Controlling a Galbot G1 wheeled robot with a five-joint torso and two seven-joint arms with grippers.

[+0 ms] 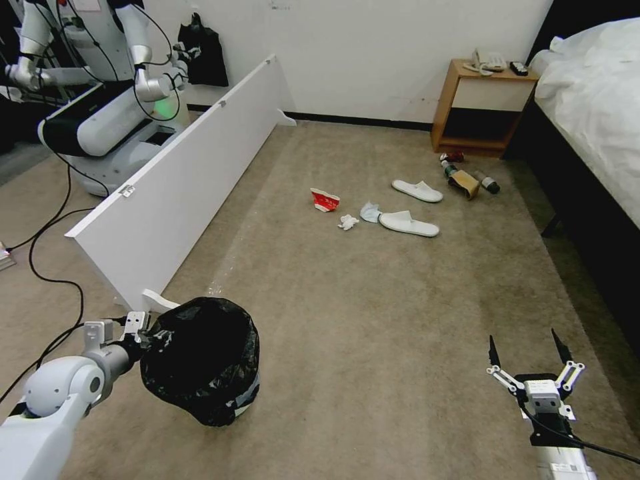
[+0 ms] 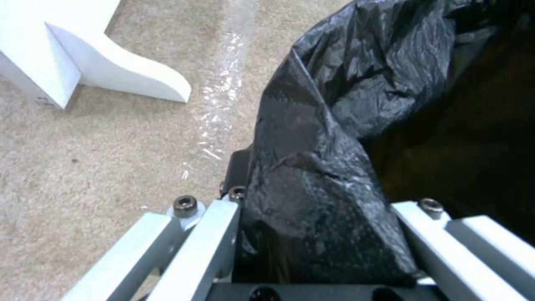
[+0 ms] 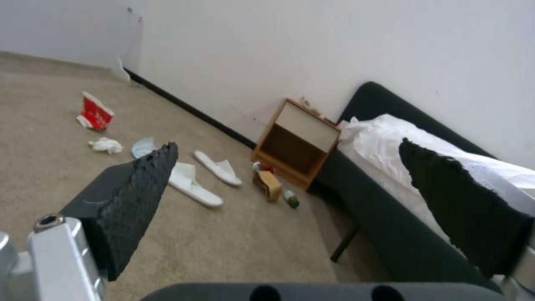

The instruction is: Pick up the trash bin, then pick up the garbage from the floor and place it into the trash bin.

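**Operator:** Report the head view.

**Technician:** The left gripper (image 1: pixel 141 331) is closed on the rim of the trash bin (image 1: pixel 200 360), low on the robot's left, pinching the black liner. The bin looks tipped toward the arm; whether its base rests on the carpet (image 1: pixel 373 313) cannot be told. The right gripper (image 1: pixel 531 360) hangs low on the right, fingers spread wide, holding nothing. The garbage lies well ahead: a red carton (image 1: pixel 325 199), a tissue wad (image 1: pixel 347 222), two slippers (image 1: pixel 409 223), and, near the nightstand (image 1: pixel 481 107), a brown bag (image 1: pixel 464 183) with bottles just beside it.

**Operator:** Left wrist view?

**Technician:** The liner (image 2: pixel 317 175) is bunched between the gripper's two metal fingers (image 2: pixel 203 246). How much hard rim is clamped under the plastic cannot be seen.

**Operator:** Right wrist view?

**Technician:** The black pads (image 3: pixel 139 196) stand far apart, with the carton (image 3: pixel 96 112), slippers (image 3: pixel 192 186) and bed (image 3: pixel 424 196) beyond.

**Operator:** Failure modes from here?

**Technician:** Three, as judged:
1. Liner slip. If only the bag is held, the bin may drop out or the bag may pull free (glossy film gives poor friction).
2. Tilt. A one-sided hold lets the bin swing, so dropped items could miss the opening.
3. Collision. The white board (image 1: pixel 180 180) stands close beside the bin; a swing of the left arm could strike it.
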